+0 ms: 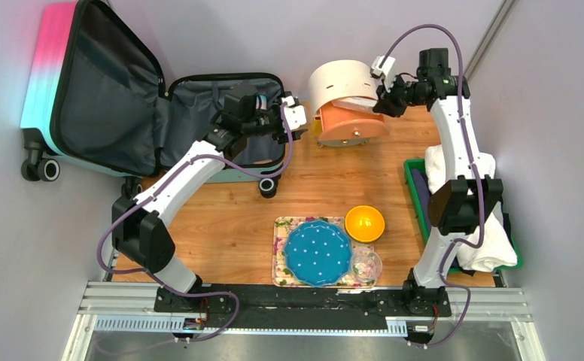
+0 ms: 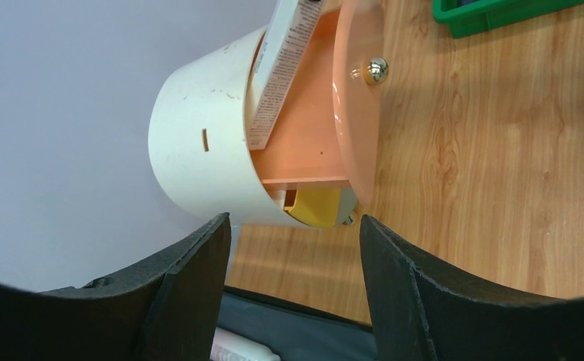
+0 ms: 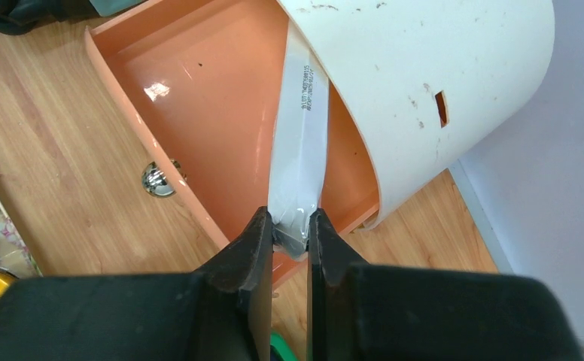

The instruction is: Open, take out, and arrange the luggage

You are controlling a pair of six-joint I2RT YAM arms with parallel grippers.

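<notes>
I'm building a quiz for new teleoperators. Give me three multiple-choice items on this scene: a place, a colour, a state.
1. The far end of the white packet held by the right gripper is: A inside the orange drawer; B beneath it; C far from it.
2. The bigger bowl is: A black; B purple; C orange-yellow.
3. The luggage is: A zipped shut; B open; C strapped shut.
Key: 1 A, it lies within the drawer's walls; 2 C, seen from above; 3 B, its grey lining shows.
</notes>
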